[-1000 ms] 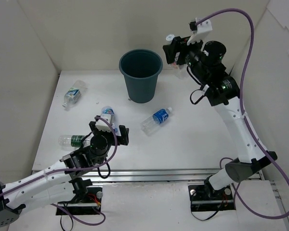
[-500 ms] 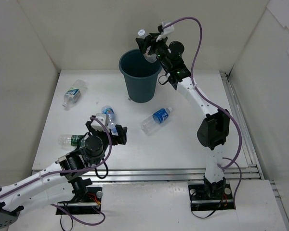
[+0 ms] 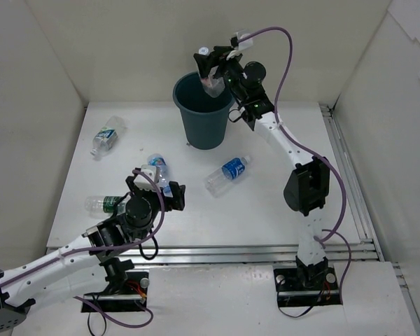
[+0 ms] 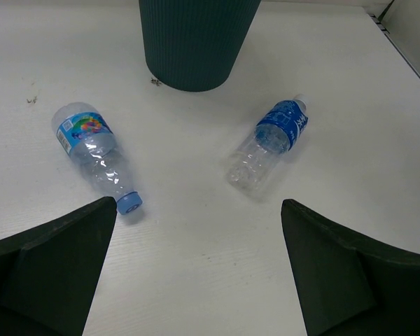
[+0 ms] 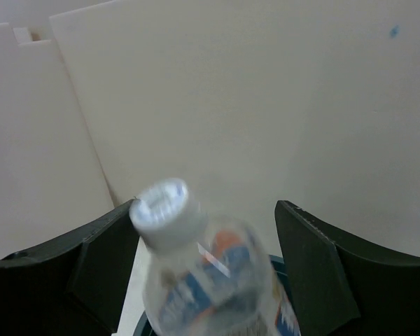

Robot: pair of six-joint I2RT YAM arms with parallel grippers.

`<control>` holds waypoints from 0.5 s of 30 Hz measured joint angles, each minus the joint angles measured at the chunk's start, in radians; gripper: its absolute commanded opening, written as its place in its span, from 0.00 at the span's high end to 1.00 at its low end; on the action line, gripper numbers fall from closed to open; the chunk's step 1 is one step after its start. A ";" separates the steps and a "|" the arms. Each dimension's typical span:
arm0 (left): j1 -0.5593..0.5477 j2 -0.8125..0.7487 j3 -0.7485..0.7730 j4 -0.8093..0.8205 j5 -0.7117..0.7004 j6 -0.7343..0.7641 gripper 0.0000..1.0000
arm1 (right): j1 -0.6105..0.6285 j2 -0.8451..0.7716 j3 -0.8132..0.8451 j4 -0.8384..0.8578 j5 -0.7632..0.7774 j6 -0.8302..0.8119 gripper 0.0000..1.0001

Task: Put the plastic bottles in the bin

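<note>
The dark teal bin (image 3: 204,115) stands at the back of the table; it also shows in the left wrist view (image 4: 196,38). My right gripper (image 3: 210,68) is above its rim, jaws wide apart, with a blurred clear bottle (image 5: 210,280) between them, cap up, over the bin's opening (image 5: 141,326). My left gripper (image 3: 159,187) is open and empty well above the table (image 4: 199,231). A blue-capped bottle (image 4: 94,154) lies to its left and a blue-labelled bottle (image 4: 269,143) to its right. A green-labelled bottle (image 3: 106,204) and another bottle (image 3: 106,135) lie further left.
White walls (image 3: 49,84) close in the table on the left, back and right. A metal rail (image 3: 217,253) runs along the near edge. The right arm's purple cable (image 3: 283,56) loops above the bin.
My right arm swung left from the back right until it was over the bin. The bottle now hangs lower and looser between the jaws. My left gripper has barely moved.
</note>
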 measured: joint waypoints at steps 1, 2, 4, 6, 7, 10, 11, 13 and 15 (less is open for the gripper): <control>0.000 0.002 0.000 0.000 0.000 0.000 0.00 | -0.001 0.000 0.000 0.000 0.002 0.002 0.24; 0.000 0.004 0.000 0.000 0.000 0.000 0.00 | -0.003 0.000 0.000 0.002 0.005 0.005 0.23; 0.000 0.004 0.000 0.000 0.000 0.000 0.00 | -0.007 0.000 -0.006 0.011 0.011 0.012 0.19; 0.000 0.003 0.000 0.000 0.000 0.000 0.00 | -0.012 -0.002 -0.022 0.024 0.016 0.016 0.17; 0.000 0.003 0.000 0.000 0.000 0.000 0.00 | -0.016 -0.004 -0.035 0.026 0.019 0.015 0.16; 0.000 0.001 0.000 0.000 0.000 0.001 0.00 | -0.024 -0.016 -0.086 0.027 0.038 0.015 0.16; 0.000 0.001 0.000 0.000 0.000 0.001 0.00 | -0.029 -0.029 -0.113 0.023 0.051 0.018 0.16; 0.000 0.001 0.000 0.000 0.000 0.002 0.00 | -0.034 -0.072 -0.189 0.020 0.089 0.035 0.16; 0.000 0.002 0.000 0.000 0.000 0.002 0.00 | -0.039 -0.149 -0.296 0.006 0.158 0.067 0.15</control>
